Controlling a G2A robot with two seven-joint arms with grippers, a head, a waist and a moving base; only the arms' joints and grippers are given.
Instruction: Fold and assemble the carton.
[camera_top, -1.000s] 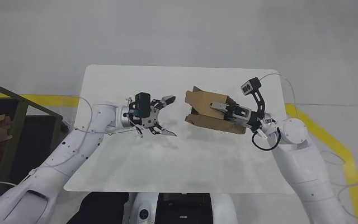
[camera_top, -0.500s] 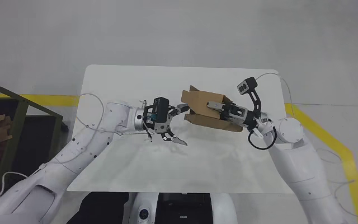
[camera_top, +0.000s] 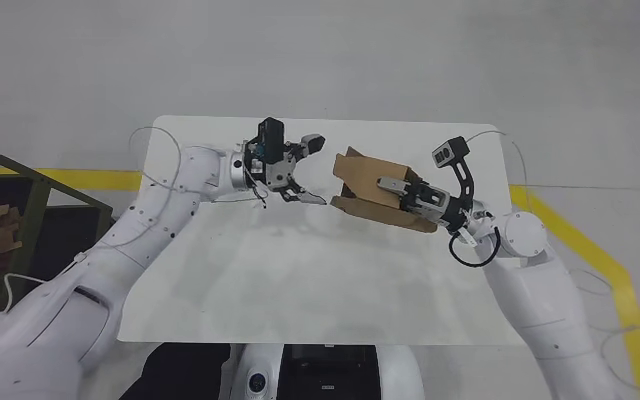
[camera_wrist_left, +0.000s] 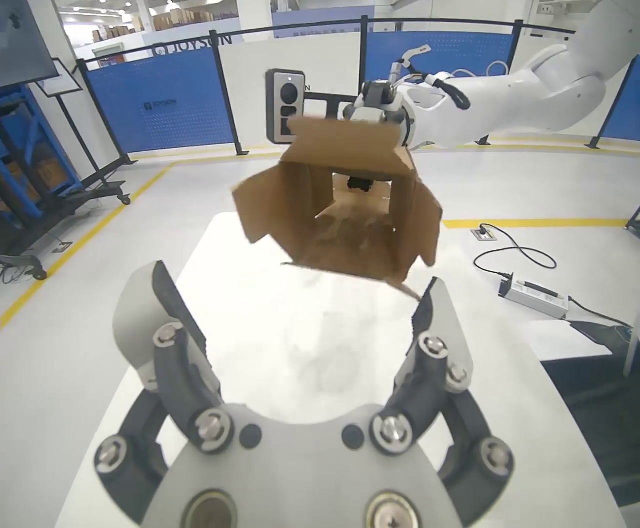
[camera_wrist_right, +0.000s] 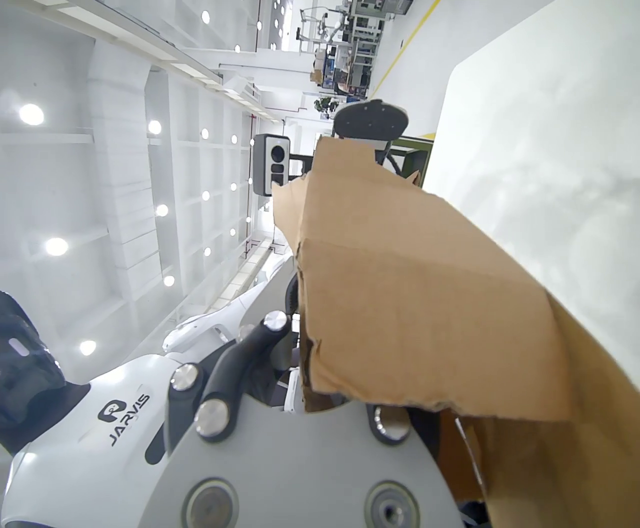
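The carton (camera_top: 372, 185) is a brown cardboard sleeve opened into a square tube, with its end flaps hanging loose. It sits clamped in the right pincer (camera_top: 398, 190). One finger lies along the outside of the upper panel. In the left wrist view a dark part shows inside the tube under that same panel, so the pincer is closed on the cardboard. The tube stretches away from the right pincer, tilted a little, over the white worktop (camera_top: 300, 290). Its lowest flap does not touch the surface.

The tube's open mouth faces the left pincer (camera_top: 313, 171), which hangs straight in front of it with its jaws spread wide and nothing between them. Its dark fingers (camera_wrist_left: 175, 310) point into the opening. A corner of the lowest flap comes close to one fingertip, but contact cannot be made out.

Beyond the worktop's edge, off to one side of the left pincer, a power adapter (camera_wrist_left: 532, 296) with its black cable lies on the floor.
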